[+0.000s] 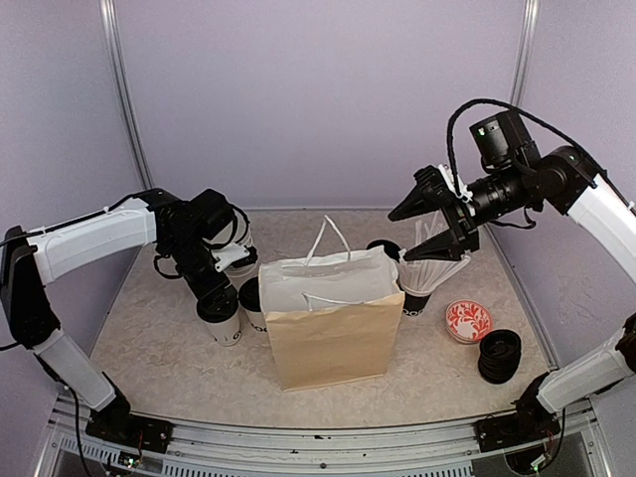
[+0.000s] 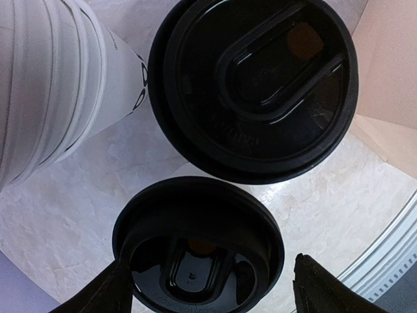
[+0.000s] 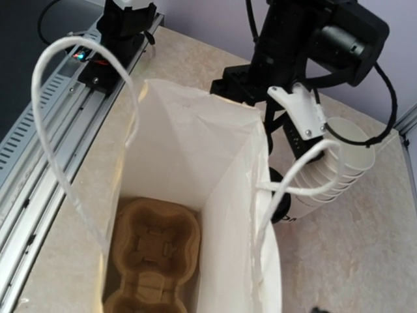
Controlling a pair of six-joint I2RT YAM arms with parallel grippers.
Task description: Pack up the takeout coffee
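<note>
Two takeout coffees stand left of the paper bag (image 1: 333,323). My left gripper (image 1: 214,293) hangs over the nearer coffee (image 1: 223,325). In the left wrist view the left gripper (image 2: 212,277) is open, its fingertips (image 2: 114,287) on either side of that cup's black lid (image 2: 195,241), with a gap on the right. The second coffee (image 1: 252,301), with its lid (image 2: 254,85), stands against the bag. My right gripper (image 1: 437,214) hovers open and empty above the bag's right edge. Its fingers do not show in the right wrist view.
The bag (image 3: 215,169) is open, with a brown cardboard tray (image 3: 156,257) on its floor. A stack of white cups (image 1: 241,260) stands behind the left gripper. Right of the bag are a black cup with white sticks (image 1: 429,273), a red patterned dish (image 1: 468,321) and stacked black lids (image 1: 499,355).
</note>
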